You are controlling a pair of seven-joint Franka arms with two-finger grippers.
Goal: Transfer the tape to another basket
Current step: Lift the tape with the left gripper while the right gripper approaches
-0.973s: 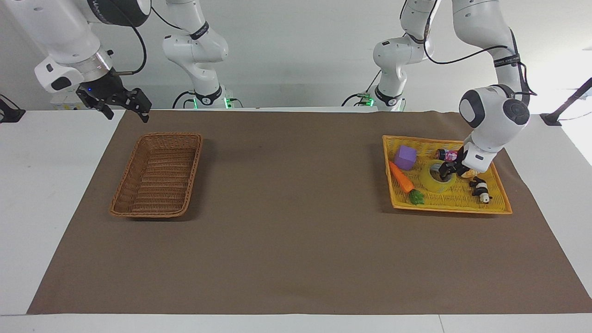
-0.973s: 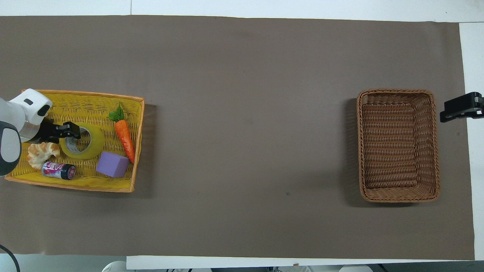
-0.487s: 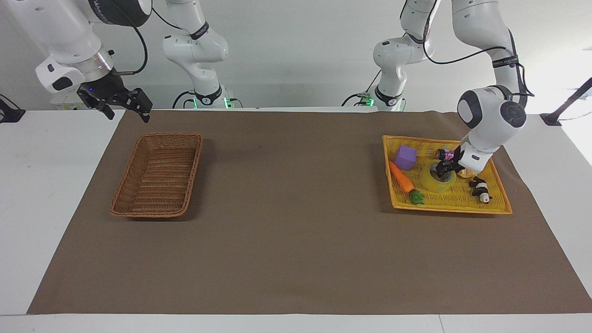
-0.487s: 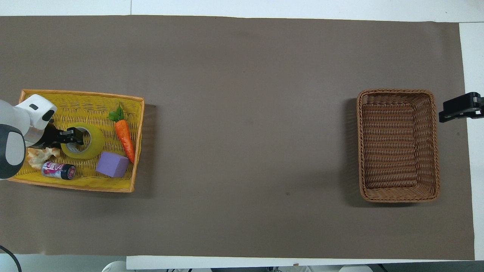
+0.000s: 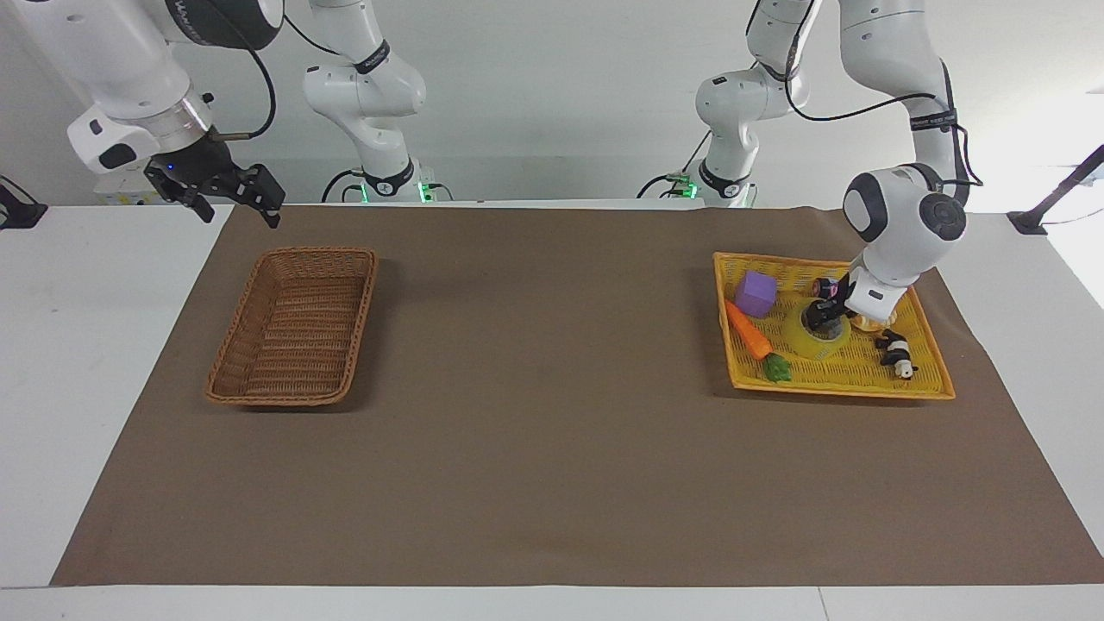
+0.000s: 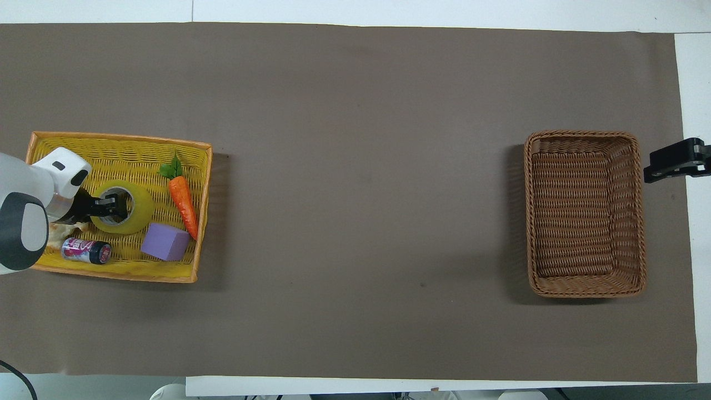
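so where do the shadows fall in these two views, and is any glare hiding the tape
Facing view: the brown basket casts a soft shadow toward the table's middle, and the yellow tray shows a thin one along its edge away from the robots. Overhead view: both shadows are soft-edged, so the light looks diffuse; no glare on the tape, only the left end effector covering part of it.

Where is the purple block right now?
The purple block sits in the yellow tray at the left arm's end of the table, beside the carrot and the yellow tape roll, nearer to the robots than the tape.
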